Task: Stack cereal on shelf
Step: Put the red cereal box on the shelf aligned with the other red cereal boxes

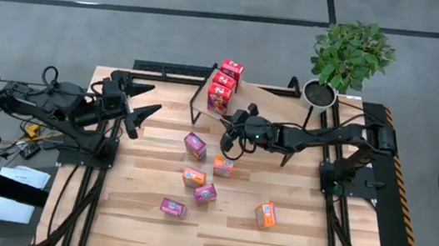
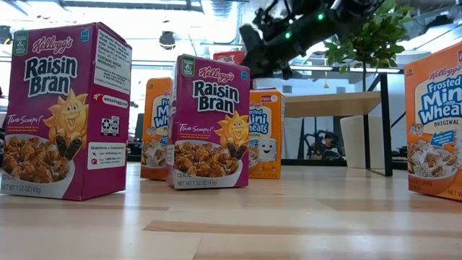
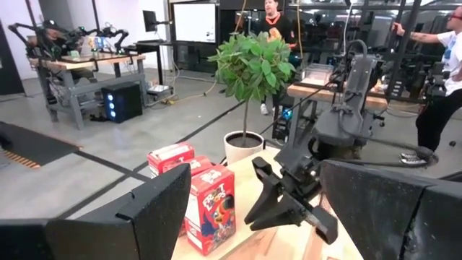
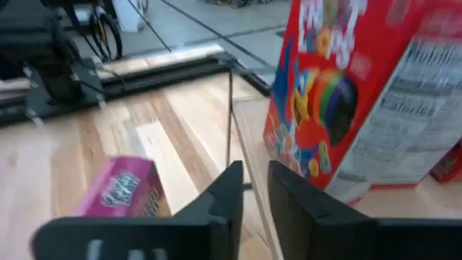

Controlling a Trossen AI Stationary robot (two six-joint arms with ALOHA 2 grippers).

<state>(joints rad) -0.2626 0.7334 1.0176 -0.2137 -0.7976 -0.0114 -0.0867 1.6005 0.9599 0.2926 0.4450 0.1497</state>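
Red cereal boxes [image 1: 221, 91] stand upright on the light wood shelf [image 1: 268, 105] at the table's far middle. The closest one shows large in the upper right of the right wrist view [image 4: 346, 94]. Several magenta and orange boxes stand on the tabletop, among them a magenta one [image 1: 195, 146] and an orange one [image 1: 223, 166]. They show large in the low view [image 2: 209, 123]. My right gripper [image 1: 228, 138] hovers just near of the shelf's front edge, above the table, shut and holding nothing [image 4: 255, 189]. My left gripper [image 1: 144, 105] waits open at the table's left side.
A potted plant [image 1: 347, 59] stands at the far right corner beside the shelf. The shelf's black wire leg [image 4: 231, 108] is right in front of my right gripper. An orange box [image 1: 266, 215] stands alone near right. People stand in the room beyond [image 3: 440, 79].
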